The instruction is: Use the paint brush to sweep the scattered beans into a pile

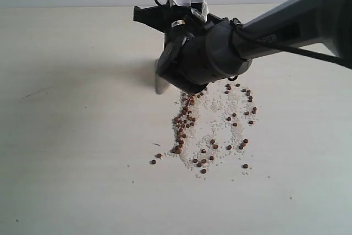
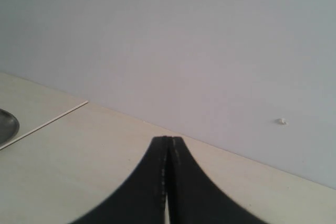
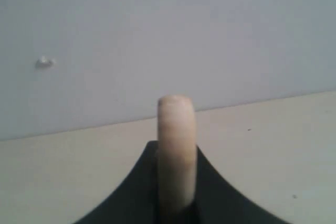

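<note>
My right gripper (image 3: 176, 153) is clenched on the wide flat paint brush (image 3: 176, 124). Its light wooden handle end stands up between my jaws, and the grip looks centred. Of the brush head (image 1: 160, 85) only a pale grey flat edge shows beside my wrist. I cannot tell whether the bristles touch the pale beige tabletop (image 1: 66, 136).

The tiny round reddish-brown beans (image 1: 184, 119) start right under my gripper. They run out from it in a loose ring over the fine whitish grains (image 1: 220, 116). There is 1 dense streak on the brush-head side, a sparse arc opposite and a few strays at the ring's far end. No compact pile yet, so I'd call this early.

My read of the step in hand: push the dense streak inward. To do it well:
- lay the bristles flat with light pressure
- hold the brush face square to the stroke
- make short overlapping passes toward the ring centre
- go slow, since round beans will likely roll
- take the strays last, from outside in

My left gripper (image 2: 167, 148) has its black jaws pressed together on nothing. It is aimed at the grey wall (image 2: 210, 35), with a grey metal dish (image 2: 6, 124) off to its side.
</note>
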Robot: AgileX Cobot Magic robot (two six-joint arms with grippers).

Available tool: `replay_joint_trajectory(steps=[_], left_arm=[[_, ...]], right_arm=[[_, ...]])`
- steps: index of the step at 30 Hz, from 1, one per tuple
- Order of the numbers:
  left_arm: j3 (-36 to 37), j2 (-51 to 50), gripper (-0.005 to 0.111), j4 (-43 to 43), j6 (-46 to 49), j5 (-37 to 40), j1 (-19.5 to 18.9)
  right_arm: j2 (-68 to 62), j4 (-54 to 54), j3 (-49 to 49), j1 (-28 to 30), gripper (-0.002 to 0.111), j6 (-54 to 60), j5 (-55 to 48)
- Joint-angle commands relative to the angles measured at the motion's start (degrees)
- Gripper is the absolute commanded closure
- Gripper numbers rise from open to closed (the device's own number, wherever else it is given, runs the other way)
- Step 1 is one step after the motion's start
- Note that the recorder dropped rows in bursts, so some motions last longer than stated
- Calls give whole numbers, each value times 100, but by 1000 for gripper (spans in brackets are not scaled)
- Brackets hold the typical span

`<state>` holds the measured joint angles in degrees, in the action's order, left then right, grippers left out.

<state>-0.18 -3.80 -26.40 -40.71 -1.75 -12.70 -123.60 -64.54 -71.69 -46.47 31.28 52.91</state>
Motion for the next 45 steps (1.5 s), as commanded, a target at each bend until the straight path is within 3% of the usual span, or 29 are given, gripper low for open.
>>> replay_joint_trajectory(steps=[1,7,20,31,34,40,45], left_arm=[[18,34,107,-3,1,-19,8],[18,34,107,-3,1,-19,8],[18,34,107,-3,12,-19,8],[18,34,107,-3,12,-19,8],[18,34,107,-3,12,-19,8],[18,34,107,-3,12,-19,8],[18,34,107,-3,12,-19,8]], right_arm=[[130,-619,-6,30,108,1365,68],[160,-1060,-6,30,108,1700,153],[490,-406,-6,-150,108,1142,313],[1481,8,458,-871,108,975,204],[1858,579,1058,-1163,108,345,204],[2549,2853,2596,-1450,108,-2434,81],[2673,4526,3795,-1450,108,-4718,963]])
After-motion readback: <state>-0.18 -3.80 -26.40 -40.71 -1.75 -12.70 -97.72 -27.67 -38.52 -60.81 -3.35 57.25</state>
